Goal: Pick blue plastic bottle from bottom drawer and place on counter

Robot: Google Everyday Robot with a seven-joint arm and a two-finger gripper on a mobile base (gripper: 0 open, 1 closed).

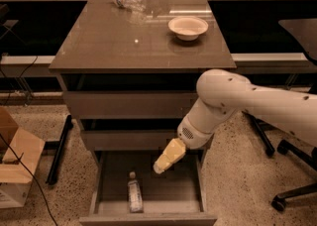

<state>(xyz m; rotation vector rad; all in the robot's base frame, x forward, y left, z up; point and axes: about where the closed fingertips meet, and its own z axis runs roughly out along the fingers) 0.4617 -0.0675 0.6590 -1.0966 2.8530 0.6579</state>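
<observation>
One blue plastic bottle [134,195] lies in the bottom drawer [171,194], one gripper [161,165] above the drawer, its state untellable

Speckled terrazzo floor [237,190], cardboard box [19,166] left, wheeled chair base [280,202] right
</observation>
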